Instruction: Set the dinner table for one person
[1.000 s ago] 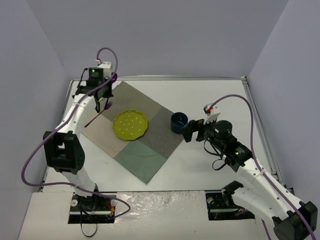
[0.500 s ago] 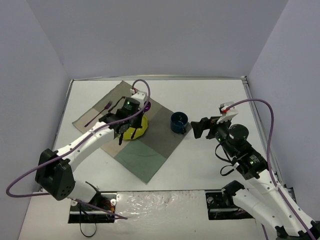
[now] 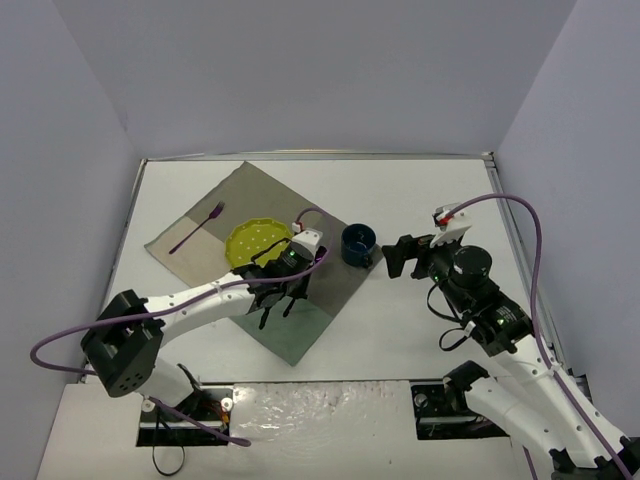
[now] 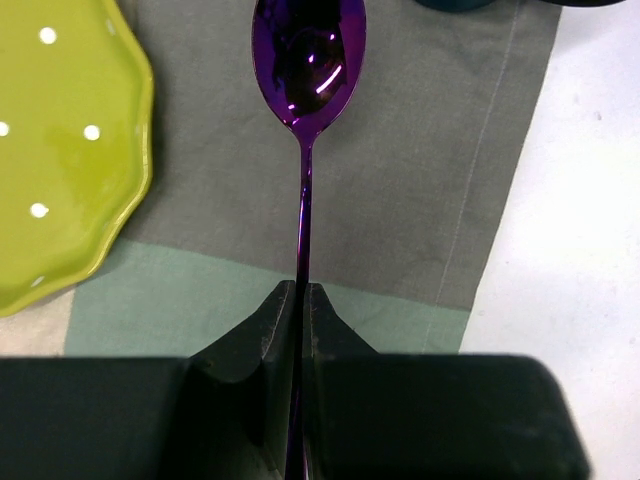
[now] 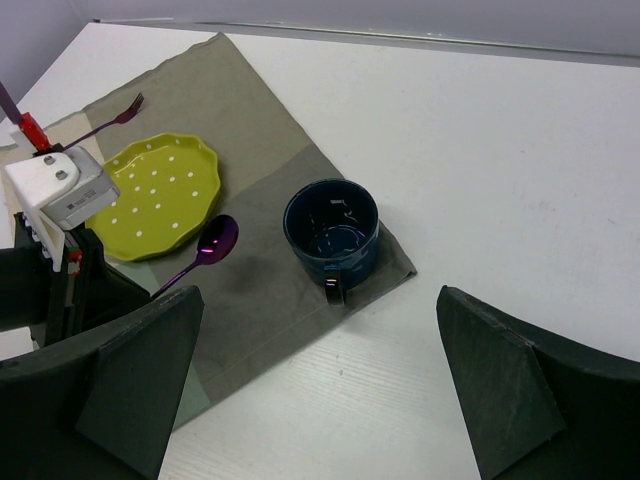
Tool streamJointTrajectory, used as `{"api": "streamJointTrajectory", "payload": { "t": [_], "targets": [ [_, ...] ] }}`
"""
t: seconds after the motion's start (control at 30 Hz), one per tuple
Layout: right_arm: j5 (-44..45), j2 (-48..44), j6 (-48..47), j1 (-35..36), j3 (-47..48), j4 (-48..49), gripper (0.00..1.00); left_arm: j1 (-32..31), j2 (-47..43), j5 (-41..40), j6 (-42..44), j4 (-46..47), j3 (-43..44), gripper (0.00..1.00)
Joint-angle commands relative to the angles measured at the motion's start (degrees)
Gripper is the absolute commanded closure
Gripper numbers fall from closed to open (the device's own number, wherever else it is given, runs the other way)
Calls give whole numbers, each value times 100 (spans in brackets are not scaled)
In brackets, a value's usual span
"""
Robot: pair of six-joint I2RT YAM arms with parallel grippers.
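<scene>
My left gripper [image 4: 302, 290] is shut on the handle of a purple spoon [image 4: 308, 60]. The spoon's bowl hangs low over the patchwork cloth [image 4: 420, 180], between the yellow-green dotted plate [image 3: 255, 243] and the dark blue mug [image 3: 357, 244]. In the right wrist view the spoon [image 5: 205, 250] points away from the left gripper toward the mug [image 5: 330, 235]. A purple fork [image 3: 197, 228] lies on the cloth left of the plate. My right gripper [image 3: 395, 258] stands open and empty over the white dinner table [image 3: 430, 190], just right of the mug.
The cloth [image 3: 250, 195] lies as a diamond on the left half of the table. The mug stands on its right corner, handle toward the near edge. Grey walls enclose the table on three sides.
My left arm has swung from the far left corner of the cloth, across the plate, to the plate's right side, carrying the spoon. My right gripper has backed a little away from the mug.
</scene>
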Motion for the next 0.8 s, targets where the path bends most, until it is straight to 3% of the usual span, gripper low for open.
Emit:
{"api": "streamJointTrajectory", "payload": {
  "t": [0.0,0.77],
  "targets": [
    [99,124,-80,26,278,333,0,-260,125,-234,-187,571,117,100],
    [63,330,-54,27,234,333,0,-489,559,-147,124,916,-311,100]
  ]
}}
